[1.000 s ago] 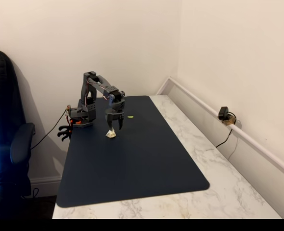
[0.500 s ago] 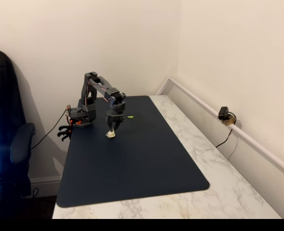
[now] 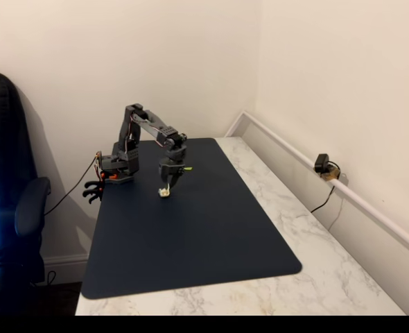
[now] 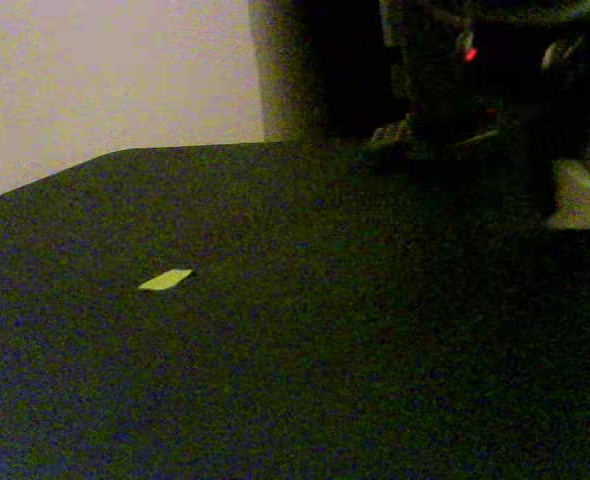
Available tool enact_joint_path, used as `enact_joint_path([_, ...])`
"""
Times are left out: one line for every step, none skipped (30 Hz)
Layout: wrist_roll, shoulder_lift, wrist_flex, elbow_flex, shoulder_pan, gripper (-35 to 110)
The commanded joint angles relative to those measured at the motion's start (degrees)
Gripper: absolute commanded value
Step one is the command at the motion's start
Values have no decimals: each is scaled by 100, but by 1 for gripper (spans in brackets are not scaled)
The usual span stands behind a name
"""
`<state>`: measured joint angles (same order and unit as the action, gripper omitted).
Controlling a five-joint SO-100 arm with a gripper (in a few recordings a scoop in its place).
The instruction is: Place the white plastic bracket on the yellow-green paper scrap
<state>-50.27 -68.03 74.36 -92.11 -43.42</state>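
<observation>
In a fixed view my dark gripper [image 3: 166, 186] points down over the far left part of the navy mat [image 3: 204, 236], shut on the white plastic bracket [image 3: 164, 192], which hangs at its tips just above the mat. The yellow-green paper scrap [image 3: 188, 168] lies flat on the mat a short way right of and behind the gripper. In the low fixed view the scrap [image 4: 165, 280] lies alone at the left, and the bracket [image 4: 585, 196] shows blurred at the right edge beside the dark arm.
The arm's base [image 3: 114, 172] is clamped at the mat's far left corner, with a cable running off it. A marble table top [image 3: 308, 236] borders the mat on the right. A small camera [image 3: 322, 164] sits by the right wall, and a dark chair [image 3: 14, 208] stands at the left.
The jaws stood open around the bracket, then shut on it. The gripper has since shifted a little right toward the scrap, carrying the bracket.
</observation>
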Motion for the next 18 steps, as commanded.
enact_joint_path([202, -141, 62, 413, 158, 0])
enact_joint_path([185, -141, 220, 510, 176, 3])
enact_joint_path([141, -167, 387, 589, 176, 5])
enact_joint_path([44, -264, 519, 598, 167, 9])
enact_joint_path([-97, -404, 606, 554, 141, 14])
enact_joint_path([-237, -545, 694, 501, 114, 19])
enact_joint_path([-343, -668, 782, 483, 88, 21])
enact_joint_path([-413, -773, 879, 483, 70, 23])
enact_joint_path([-475, -861, 967, 501, 35, 24])
enact_joint_path([-536, -923, 1055, 545, 0, 25])
enact_joint_path([-624, -967, 1169, 633, -53, 26])
enact_joint_path([-712, -1002, 1274, 712, -114, 26])
enact_joint_path([-835, -1046, 1362, 791, -202, 26])
enact_joint_path([-967, -1063, 1441, 888, -290, 27])
enact_joint_path([-1116, -1063, 1512, 993, -396, 28])
enact_joint_path([-1274, -1063, 1556, 1063, -501, 28])
enact_joint_path([-1433, -1046, 1582, 1134, -615, 29])
enact_joint_path([-1617, -1002, 1600, 1195, -721, 30])
